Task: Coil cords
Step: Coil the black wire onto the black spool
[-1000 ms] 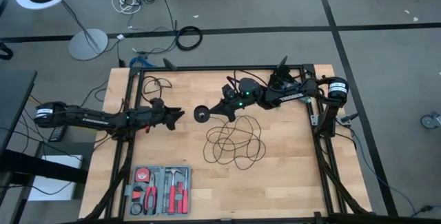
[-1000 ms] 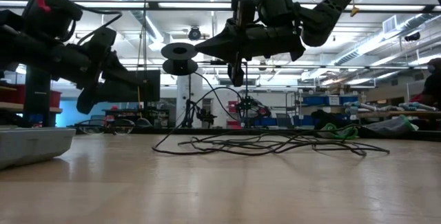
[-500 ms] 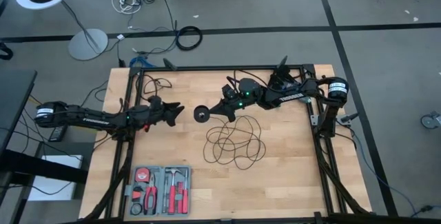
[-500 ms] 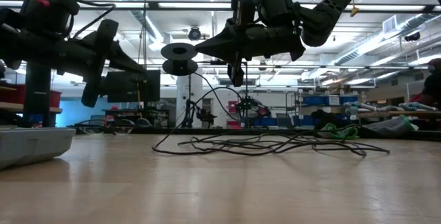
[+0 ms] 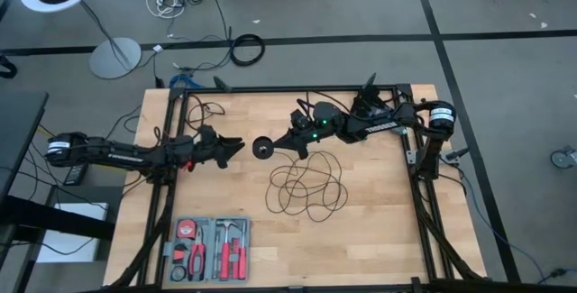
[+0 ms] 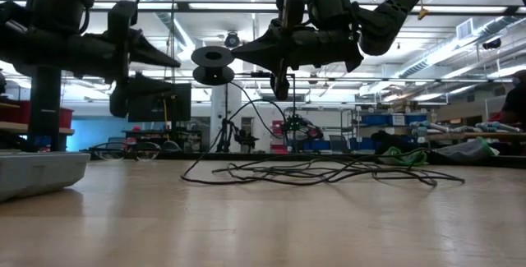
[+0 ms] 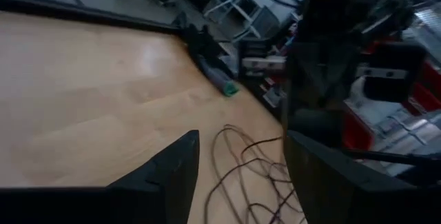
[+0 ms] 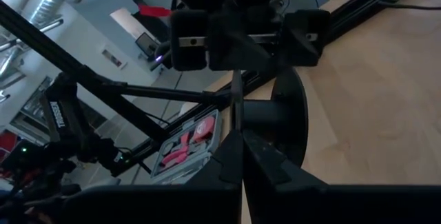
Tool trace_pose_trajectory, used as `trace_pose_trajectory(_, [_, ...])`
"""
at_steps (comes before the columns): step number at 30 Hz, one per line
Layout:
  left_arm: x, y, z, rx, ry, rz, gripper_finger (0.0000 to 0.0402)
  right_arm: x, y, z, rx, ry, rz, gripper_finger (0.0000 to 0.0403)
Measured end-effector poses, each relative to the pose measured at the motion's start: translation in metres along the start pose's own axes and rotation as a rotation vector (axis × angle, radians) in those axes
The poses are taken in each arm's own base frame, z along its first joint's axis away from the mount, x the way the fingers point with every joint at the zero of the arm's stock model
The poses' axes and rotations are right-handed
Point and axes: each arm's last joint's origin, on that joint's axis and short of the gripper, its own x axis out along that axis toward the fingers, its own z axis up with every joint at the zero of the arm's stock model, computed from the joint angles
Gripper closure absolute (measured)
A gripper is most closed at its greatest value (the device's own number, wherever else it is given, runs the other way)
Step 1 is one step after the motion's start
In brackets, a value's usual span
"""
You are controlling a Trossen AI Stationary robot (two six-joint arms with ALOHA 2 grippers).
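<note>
The thin black cord [image 5: 306,185] lies in many loose loops on the wooden table [image 5: 379,230], also low in the low view [image 6: 312,170]. A strand rises from it to the spool-like black puck [image 6: 212,64], which hangs above the table with my right gripper [image 5: 273,144] shut on it. My left gripper [image 5: 236,146] stands open just left of the puck, level and touching nothing. In its wrist view its fingers [image 7: 182,169] frame the cord [image 7: 248,162] on the table. My right gripper [image 8: 239,141] pinches a thin disc edge [image 8: 236,110] of the puck between its two shut fingertips. The fingers come about level from the table's right side. The puck is lifted clear of the table, discs level, with the cord trailing slack below it.
A grey tool case [image 5: 212,248] with red-handled tools sits at the near left corner; its edge [image 6: 33,172] shows in the low view. Black frame rails [image 5: 171,176] run along the table's sides. Another thin black cable [image 5: 209,108] lies at the far left.
My left gripper has risen and tipped up from pointing slightly downward to level, staying left of the puck. My right gripper, the puck and the cord pile have kept still.
</note>
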Motion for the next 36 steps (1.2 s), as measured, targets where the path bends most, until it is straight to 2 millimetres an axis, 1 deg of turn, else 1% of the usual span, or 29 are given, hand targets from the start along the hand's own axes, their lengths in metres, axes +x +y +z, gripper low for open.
trace_pose_trajectory(5, [0.006,-0.003,0.0,0.025,0.025,0.002,0.0188,0.0,0.0,0.0,0.0,-0.002,0.001,0.0401])
trace_pose_trajectory(11, [0.017,-0.002,-0.005,0.041,0.08,0.042,0.0188,0.0,0.0,0.001,0.0,-0.005,0.0,0.0402])
trace_pose_trajectory(15, [0.022,-0.004,-0.005,0.037,0.075,0.01,0.0188,0.0,0.0,0.001,0.0,-0.005,0.0,0.0402])
trace_pose_trajectory(18, [0.023,-0.007,-0.004,0.05,0.07,-0.03,0.0188,0.0,-0.001,0.001,0.002,-0.005,-0.004,0.0402])
trace_pose_trajectory(25, [0.023,-0.007,-0.004,0.05,0.076,-0.035,0.0188,0.0,-0.001,0.001,0.001,-0.006,-0.004,0.0402])
trace_pose_trajectory(31, [0.023,-0.01,-0.001,0.059,0.044,-0.068,0.0188,0.0,-0.001,0.001,-0.005,-0.018,-0.019,0.0402])
trace_pose_trajectory(36, [0.025,-0.013,0.001,0.067,0.043,-0.091,0.0188,0.0,0.001,0.004,-0.027,-0.048,0.002,0.0402])
